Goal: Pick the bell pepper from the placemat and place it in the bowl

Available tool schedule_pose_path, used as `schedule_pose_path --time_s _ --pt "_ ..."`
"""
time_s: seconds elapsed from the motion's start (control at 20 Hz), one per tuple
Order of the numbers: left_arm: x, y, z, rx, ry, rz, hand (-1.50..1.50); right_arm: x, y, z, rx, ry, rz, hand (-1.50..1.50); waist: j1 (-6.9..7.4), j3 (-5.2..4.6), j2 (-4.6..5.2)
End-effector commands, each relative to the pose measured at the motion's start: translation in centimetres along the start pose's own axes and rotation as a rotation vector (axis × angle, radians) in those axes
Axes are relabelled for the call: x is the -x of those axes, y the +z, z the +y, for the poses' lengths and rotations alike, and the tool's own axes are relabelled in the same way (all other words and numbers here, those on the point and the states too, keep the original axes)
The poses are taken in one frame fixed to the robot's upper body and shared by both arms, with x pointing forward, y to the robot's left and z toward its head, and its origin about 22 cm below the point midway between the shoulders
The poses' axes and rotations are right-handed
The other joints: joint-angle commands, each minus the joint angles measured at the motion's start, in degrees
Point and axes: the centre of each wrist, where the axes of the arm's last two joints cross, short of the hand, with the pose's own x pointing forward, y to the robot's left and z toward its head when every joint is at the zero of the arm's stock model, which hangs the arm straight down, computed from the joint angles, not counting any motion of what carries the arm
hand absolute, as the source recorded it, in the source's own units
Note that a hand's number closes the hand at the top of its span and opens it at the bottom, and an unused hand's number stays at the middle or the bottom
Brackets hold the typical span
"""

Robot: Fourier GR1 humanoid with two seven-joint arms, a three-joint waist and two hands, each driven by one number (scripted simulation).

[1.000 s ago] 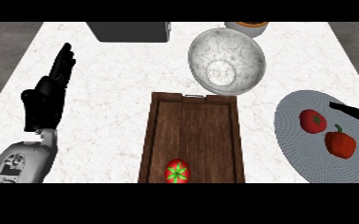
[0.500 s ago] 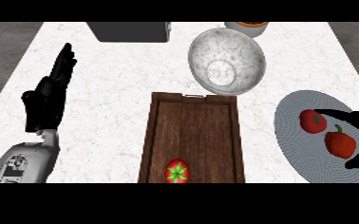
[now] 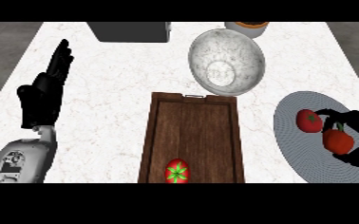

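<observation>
The grey round placemat (image 3: 294, 147) lies at the right edge of the counter with two red vegetables on it. The bell pepper (image 3: 338, 142) is the one nearer the edge; a rounder red one (image 3: 308, 120) sits just left of it. My right hand (image 3: 335, 115) comes in from the right, its black fingers arched over the pepper's far side and its thumb (image 3: 346, 159) on the near side; most of the hand is out of view. The white marbled bowl (image 3: 226, 69) stands at the back centre. My left hand (image 3: 43, 97) rests open at the far left, fingers up.
A long wooden tray (image 3: 193, 133) runs between the bowl and the front edge, with a red, green-topped vegetable (image 3: 176, 171) at its near end. A dark box (image 3: 129, 31) and an orange-topped container (image 3: 247, 26) stand along the back.
My right hand's fingers have come in from the right edge over the placemat and now bracket the bell pepper. The left hand and the two vegetables on the placemat have shifted slightly; the other objects have stayed put.
</observation>
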Motion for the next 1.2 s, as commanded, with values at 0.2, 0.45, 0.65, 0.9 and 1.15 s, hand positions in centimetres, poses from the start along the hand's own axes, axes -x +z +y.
schedule_pose_path --time_s 0.2,0.45,0.65,0.9,1.15 --pt "0.5 0.3 -0.1 -0.005 -0.006 0.025 0.0 -11.2 -12.5 7.2 -0.08 0.036 -0.273 1.5 -0.77 -0.11 -1.09" --pt "0.1 0.3 -1.0 0.042 -0.001 0.011 0.0 -22.2 -18.4 10.6 -0.127 0.103 -0.479 1.5 2.21 -0.19 -1.48" --pt "0.7 0.3 -0.7 0.016 -0.008 0.038 0.0 -29.0 -19.4 12.4 -0.087 0.086 -0.538 1.5 -0.17 -0.08 -2.09" --pt "1.2 0.6 -0.3 0.006 -0.012 0.051 0.0 -32.2 -17.1 12.6 0.096 -0.099 -0.539 1.5 -0.89 0.33 -2.14" --pt "1.7 0.7 -0.2 -0.024 -0.02 0.055 0.0 -36.8 -13.6 11.8 0.301 -0.231 -0.511 1.5 -2.69 0.27 -1.9"
